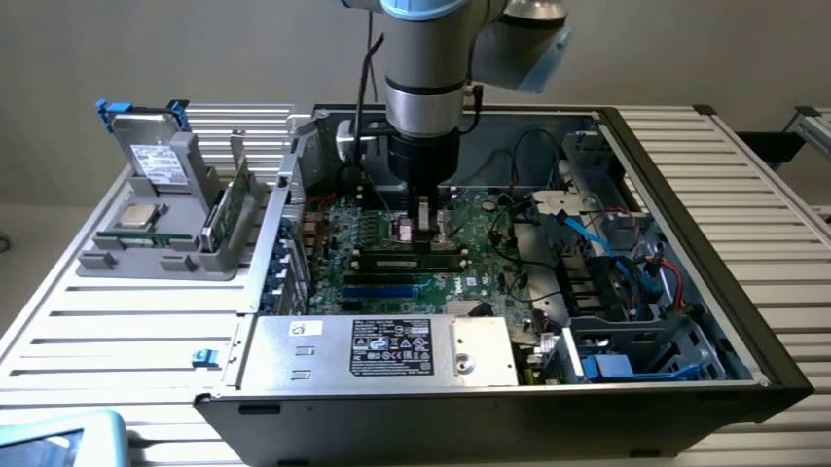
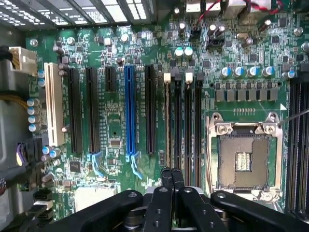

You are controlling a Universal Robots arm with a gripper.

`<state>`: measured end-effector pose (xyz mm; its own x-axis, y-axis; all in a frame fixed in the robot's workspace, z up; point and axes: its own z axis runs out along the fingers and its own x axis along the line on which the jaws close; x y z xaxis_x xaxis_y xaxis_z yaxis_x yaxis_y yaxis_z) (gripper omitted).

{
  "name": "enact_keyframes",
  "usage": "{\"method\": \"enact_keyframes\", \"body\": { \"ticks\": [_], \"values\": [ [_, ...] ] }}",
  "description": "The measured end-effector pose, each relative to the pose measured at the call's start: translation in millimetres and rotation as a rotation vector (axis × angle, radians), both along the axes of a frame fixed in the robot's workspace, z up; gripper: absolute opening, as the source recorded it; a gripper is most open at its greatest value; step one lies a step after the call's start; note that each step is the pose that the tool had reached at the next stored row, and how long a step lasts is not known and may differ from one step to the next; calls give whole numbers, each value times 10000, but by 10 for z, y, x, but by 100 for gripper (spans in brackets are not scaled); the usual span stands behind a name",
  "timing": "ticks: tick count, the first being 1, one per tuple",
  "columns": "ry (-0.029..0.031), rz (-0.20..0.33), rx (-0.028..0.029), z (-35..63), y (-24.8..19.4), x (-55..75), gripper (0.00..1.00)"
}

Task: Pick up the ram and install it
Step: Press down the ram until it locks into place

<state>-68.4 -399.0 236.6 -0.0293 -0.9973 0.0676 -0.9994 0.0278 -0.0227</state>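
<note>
The arm reaches straight down into the open case [image 1: 727,321], and its fingers [image 2: 172,178] are pressed together with nothing between them, the tips just above the board [image 2: 116,125]. In the exterior view the fingers [image 1: 418,229] hang over the middle of the board, touching or nearly touching the top edge of the ram [image 1: 413,259].

The ram lies along its slot just under the fingertips, a dark strip with chips on its face. In the wrist view it shows as a thin edge-on strip in the first of four memory slots [image 2: 167,121], running straight away from the fingertips. Whether it is fully seated cannot be told.

On one side of the fingers stands the empty CPU socket [image 2: 244,159] with its metal frame. On the other side run the long expansion slots: a blue slot [image 2: 129,111], black ones either side of it, and a white slot [image 2: 51,104] furthest off. A row of capacitors [image 2: 251,71] sits beyond the socket.

In the exterior view the power supply [image 1: 389,350] with its label lies nearer the camera than the fingers, and a tangle of cables [image 1: 610,243] and a drive cage [image 1: 663,345] crowd the exterior view's right of them. Outside the case, on the slatted surface [image 1: 104,311], a grey rack [image 1: 162,209] holds a wider green card [image 1: 232,209] and other parts, well apart from the fingers.
</note>
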Motion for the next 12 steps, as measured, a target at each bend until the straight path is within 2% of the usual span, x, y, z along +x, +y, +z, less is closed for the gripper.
{"method": "enact_keyframes", "body": {
  "ticks": [6, 9, 12],
  "values": [
    [-288, 0, 0, -41, 0, -164, 11],
    [-382, 0, -1, -70, 0, -200, 11],
    [-432, 1, -7, -88, -1, -203, 11]
  ]
}}
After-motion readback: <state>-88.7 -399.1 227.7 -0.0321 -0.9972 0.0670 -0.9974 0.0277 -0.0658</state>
